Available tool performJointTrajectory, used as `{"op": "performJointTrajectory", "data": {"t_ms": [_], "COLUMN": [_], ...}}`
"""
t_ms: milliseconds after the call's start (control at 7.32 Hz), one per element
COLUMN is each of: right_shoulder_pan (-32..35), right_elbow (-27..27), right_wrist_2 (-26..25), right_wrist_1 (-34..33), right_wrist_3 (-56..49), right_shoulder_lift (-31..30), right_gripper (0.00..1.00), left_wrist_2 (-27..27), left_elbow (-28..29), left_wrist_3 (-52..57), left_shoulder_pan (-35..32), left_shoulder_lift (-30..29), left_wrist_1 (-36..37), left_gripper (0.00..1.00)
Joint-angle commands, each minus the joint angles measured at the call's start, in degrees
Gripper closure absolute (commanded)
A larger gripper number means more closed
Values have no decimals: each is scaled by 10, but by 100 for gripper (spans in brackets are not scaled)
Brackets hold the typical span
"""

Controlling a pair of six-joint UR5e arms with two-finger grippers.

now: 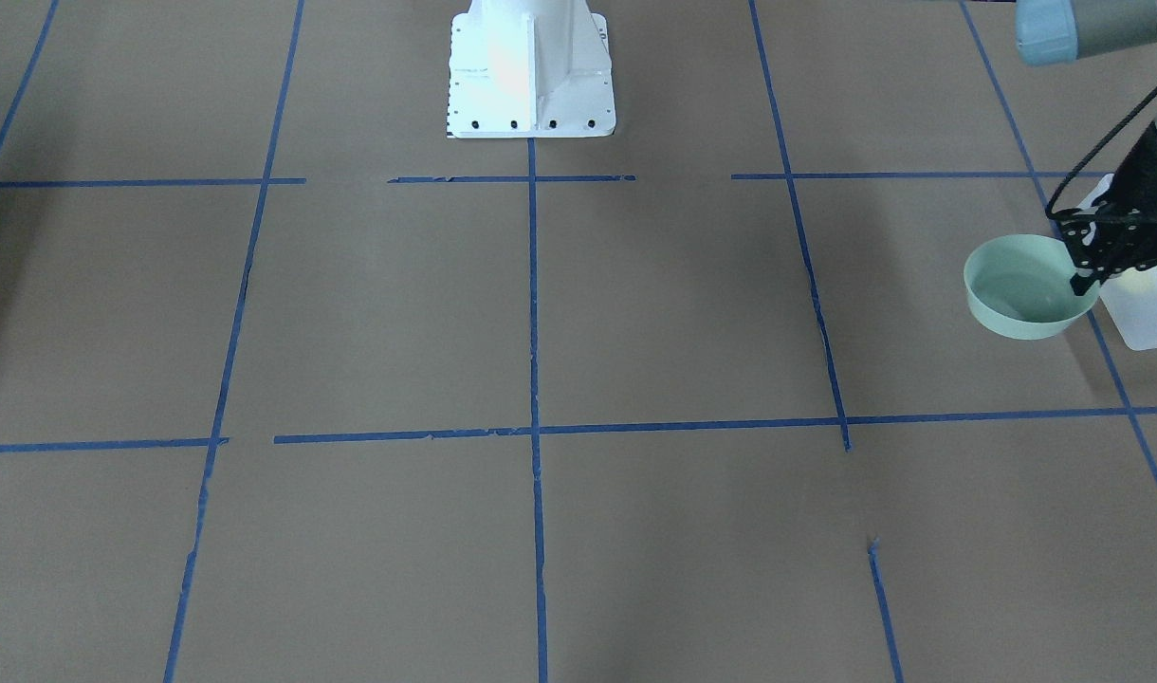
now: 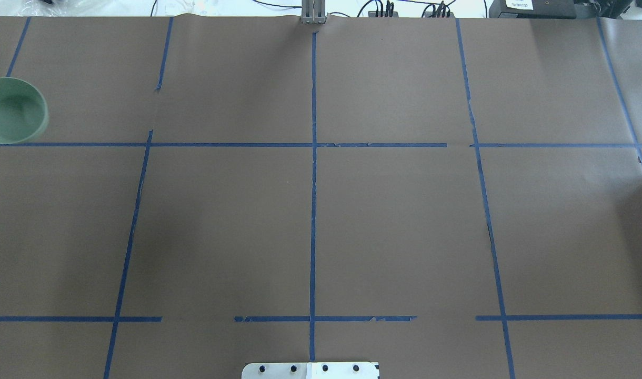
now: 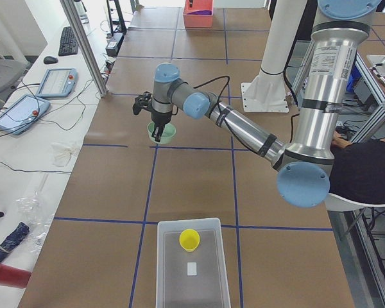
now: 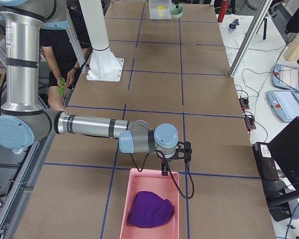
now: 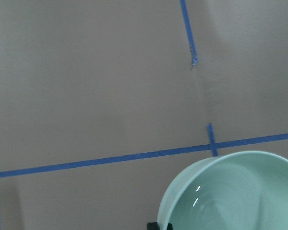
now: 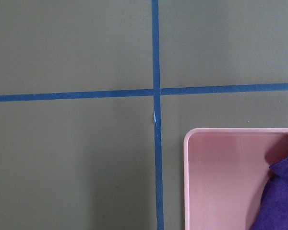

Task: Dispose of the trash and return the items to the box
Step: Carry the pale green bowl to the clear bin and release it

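My left gripper (image 1: 1083,277) is shut on the rim of a pale green bowl (image 1: 1022,292), next to the translucent box (image 1: 1152,315) at the table's left end. The bowl also shows in the overhead view (image 2: 13,110), the left view (image 3: 162,133) and the left wrist view (image 5: 233,194). It hangs clear of the table. The small yellow cup (image 3: 189,239) lies inside the box (image 3: 192,285). My right gripper (image 4: 165,170) hovers at the rim of a pink tray (image 4: 132,191). I cannot tell whether the right gripper is open or shut.
The pink tray (image 6: 221,182) holds a purple cloth (image 4: 149,209) at the table's right end. The white post stands at the table's middle back edge. Blue tape lines cross the brown table. Tablets, cables and a red can lie off the table.
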Motion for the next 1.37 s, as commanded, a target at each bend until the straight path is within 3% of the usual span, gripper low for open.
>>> {"op": "performJointTrajectory", "data": {"t_ms": [0,410,547,820,1230], "right_shoulder_pan": [1,1,1,0,0], "right_elbow": [3,17,17,17,20], "right_wrist_2": [-2,-3,-3,-3,-3], "right_wrist_1": [3,2,0,0,2], "right_wrist_3": [-1,7,7,7,7], "right_shoulder_lift": [0,-3,-6,-3,-3], "right_gripper": [0,0,0,0,0], "left_wrist_2": [41,100,127,127,123], "left_elbow": [65,150,169,211,287], "left_wrist_3": [170,324,341,340,312], "left_shoulder_pan": [-99,-230,-246,-247,-245], "left_shoulder_lift": [29,64,87,143,141], "left_wrist_1": [3,-1,-17,-104,-177], "left_gripper": [100,100,100,100,100]}}
